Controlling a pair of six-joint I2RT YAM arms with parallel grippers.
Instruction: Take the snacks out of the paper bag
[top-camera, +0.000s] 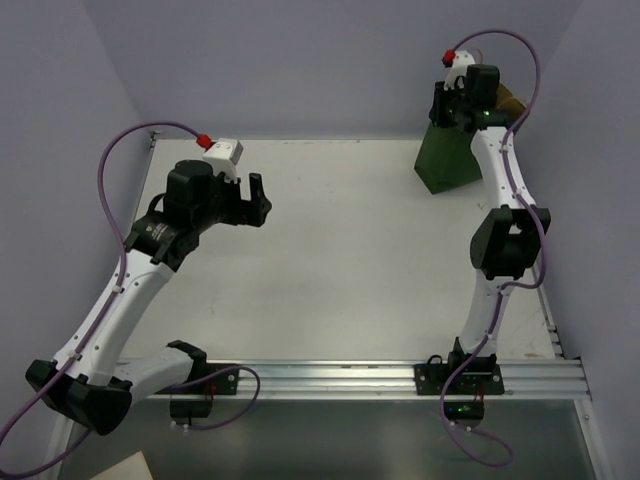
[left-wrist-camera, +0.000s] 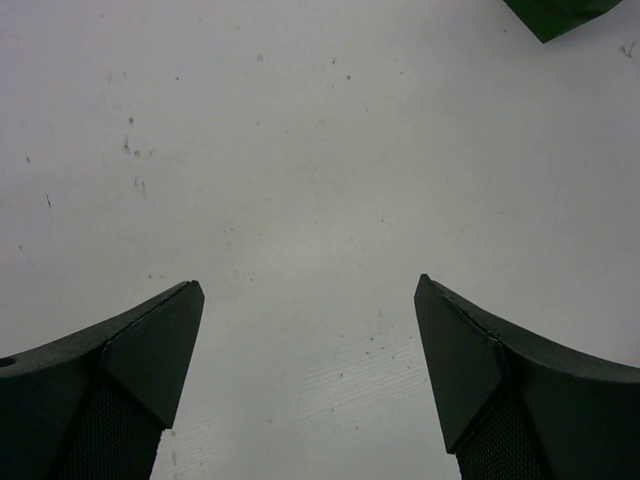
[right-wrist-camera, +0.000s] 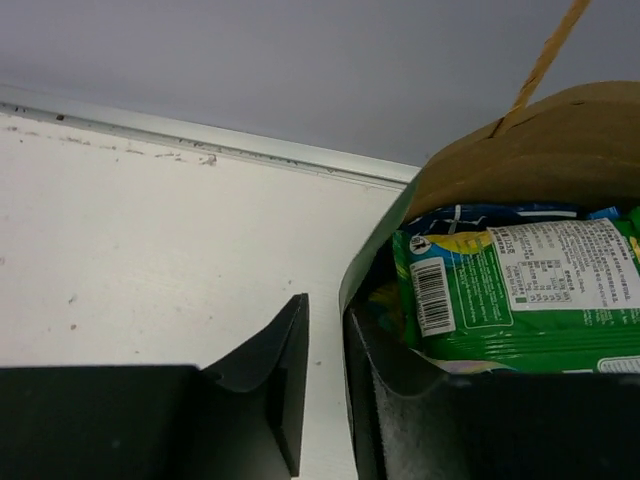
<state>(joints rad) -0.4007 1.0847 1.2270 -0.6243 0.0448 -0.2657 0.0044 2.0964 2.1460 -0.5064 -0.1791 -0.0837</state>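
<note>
The dark green paper bag (top-camera: 447, 160) stands at the table's far right; a corner of it shows in the left wrist view (left-wrist-camera: 560, 12). In the right wrist view its brown inside (right-wrist-camera: 540, 150) and tan handle (right-wrist-camera: 545, 60) show. Inside lie the snacks: a green packet (right-wrist-camera: 500, 300) with a barcode, and blue ones behind it. My right gripper (right-wrist-camera: 325, 310) is at the bag's top (top-camera: 450, 105), straddling the left wall, one finger inside and one outside, with a narrow gap showing. My left gripper (top-camera: 258, 200) is wide open and empty over bare table (left-wrist-camera: 305, 290).
The white table (top-camera: 330, 260) has a raised rail along its back edge (right-wrist-camera: 200, 140) and purple walls close behind and at both sides. An aluminium rail (top-camera: 350, 380) runs along the near edge by the arm bases.
</note>
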